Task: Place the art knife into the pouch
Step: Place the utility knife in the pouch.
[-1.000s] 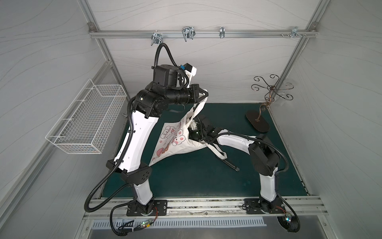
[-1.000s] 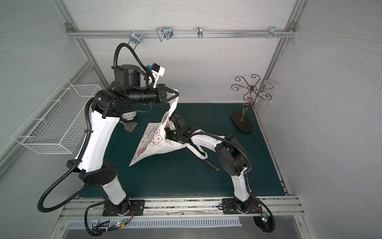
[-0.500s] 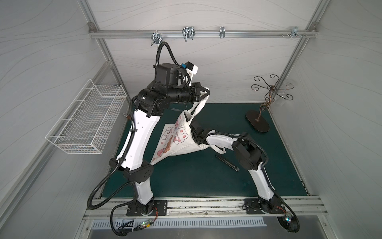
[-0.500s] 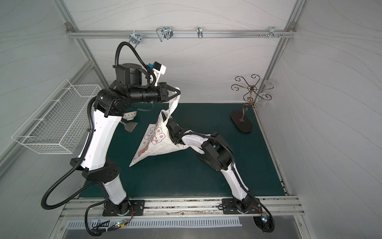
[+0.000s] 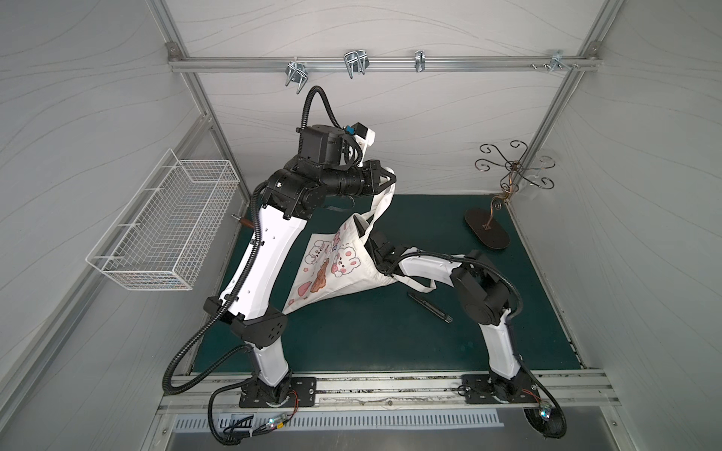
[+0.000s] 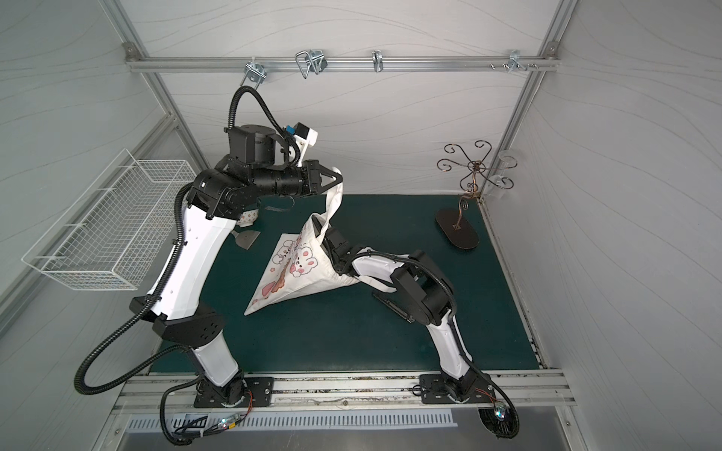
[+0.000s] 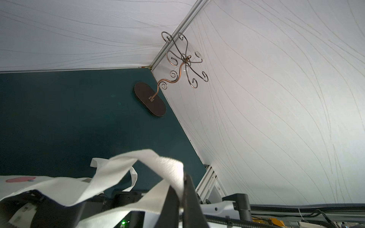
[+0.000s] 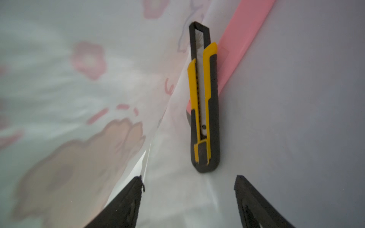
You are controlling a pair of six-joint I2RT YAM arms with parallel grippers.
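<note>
The right gripper [image 8: 188, 178] sits inside the pouch [image 8: 79, 79] with its jaws spread wide and nothing between them. Just ahead of the fingertips and clear of both lies the art knife [image 8: 204, 98] — yellow and black — on the inner cloth along a fold, its butt end toward the gripper. A pink strip [image 8: 243, 29] lies against its far side, partly under it. The printed bear and flowers show through the cloth.

The left gripper [image 7: 182, 183] is pressed together on one white strap [image 7: 150, 158], pinching it high above the mat [image 5: 351, 343]. In both top views the pouch [image 5: 336, 269] [image 6: 297, 273] hangs from that strap with its mouth toward the right arm [image 5: 426, 265] and its lower corner down on the mat. The arm's wrist goes into the mouth, so the gripper itself is hidden there.

Farther out, a slim dark tool [image 5: 429, 307] lies on the mat near the right arm's elbow. A scrolled wire stand [image 5: 488, 230] stands in the far corner, and a wire basket [image 5: 168, 226] hangs on the left wall.
</note>
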